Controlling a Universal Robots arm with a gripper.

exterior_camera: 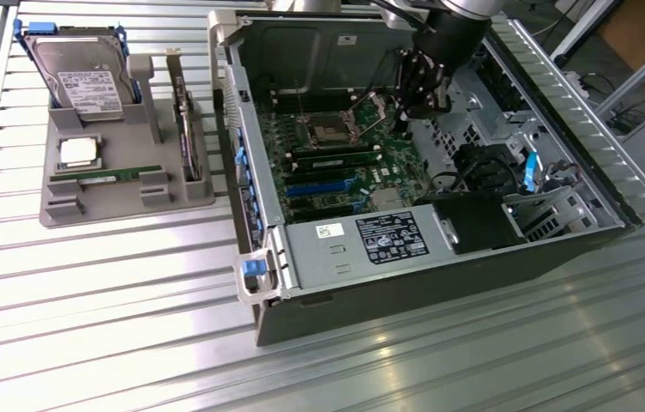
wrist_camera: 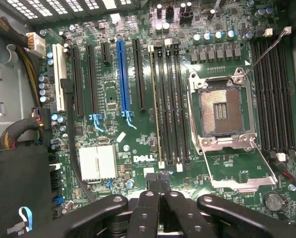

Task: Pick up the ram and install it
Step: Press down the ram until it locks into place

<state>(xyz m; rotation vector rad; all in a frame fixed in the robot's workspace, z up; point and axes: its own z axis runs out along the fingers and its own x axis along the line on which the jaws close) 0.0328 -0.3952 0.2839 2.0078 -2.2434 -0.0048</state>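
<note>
The pincer (exterior_camera: 424, 96) hangs closed and empty inside the computer case (exterior_camera: 551, 249), above the motherboard (wrist_camera: 138, 89). The ram (exterior_camera: 111, 175) lies in the grey tray (exterior_camera: 128, 210) near the bench's (exterior_camera: 93, 343) far corner: light, stiff, fragile; best gripped by its long edges.

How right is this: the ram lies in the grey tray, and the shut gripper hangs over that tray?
Not quite. The shut gripper hangs inside the open computer case, over the motherboard, not over the grey tray; the exterior view shows it. The ram does lie in the grey tray.
</note>
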